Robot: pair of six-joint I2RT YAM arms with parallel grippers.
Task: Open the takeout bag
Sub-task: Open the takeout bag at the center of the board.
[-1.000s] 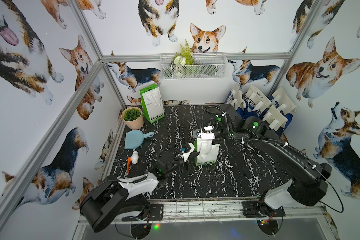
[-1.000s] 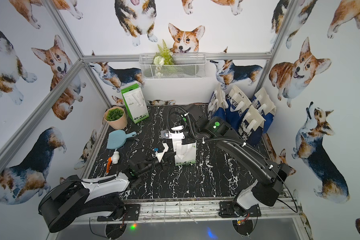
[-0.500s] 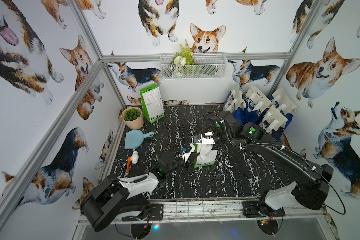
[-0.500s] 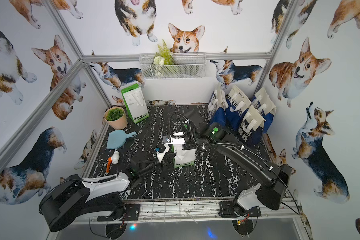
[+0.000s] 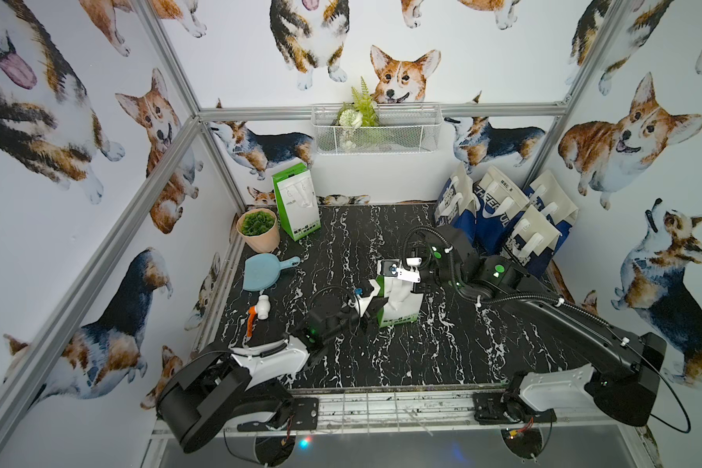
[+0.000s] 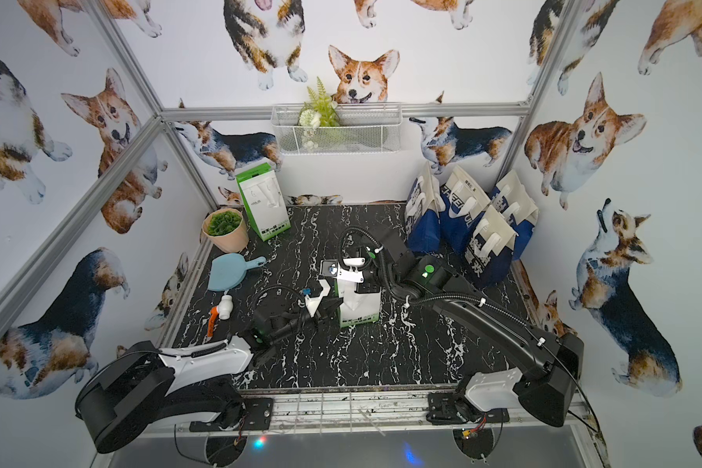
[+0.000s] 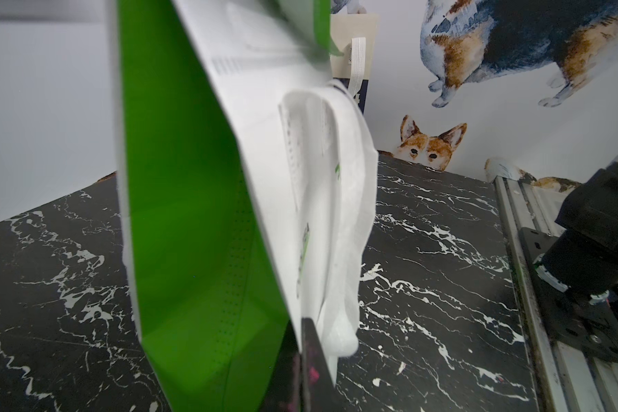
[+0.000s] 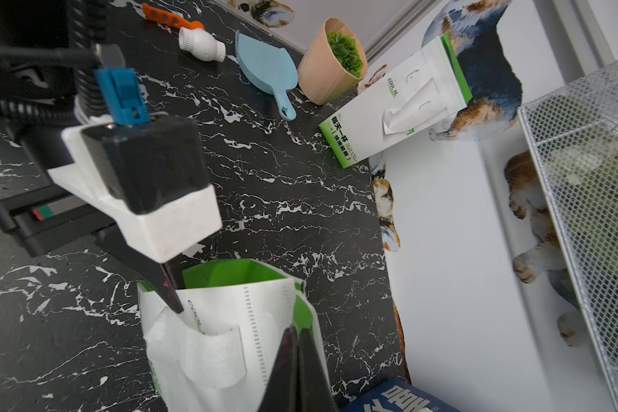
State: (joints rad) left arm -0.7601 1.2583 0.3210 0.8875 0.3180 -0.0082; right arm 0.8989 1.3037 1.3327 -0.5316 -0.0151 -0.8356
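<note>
The takeout bag is green and white and stands upright mid-table. My left gripper is shut on the bag's top edge on the left-hand side, by a white handle. My right gripper is shut on the opposite top edge, and in both top views its wrist camera covers it. In the right wrist view the bag shows a narrow gap at its mouth, with green lining inside and the left fingers pinching the far corner.
A second green and white bag, a potted plant, a blue scoop and a white and orange valve sit along the left. Blue and white bags stand at the back right. A wire basket hangs on the back wall.
The right arm has drawn toward the front and lower with the bag's edge, and the bag top has shifted slightly with it. The left arm has barely moved.
</note>
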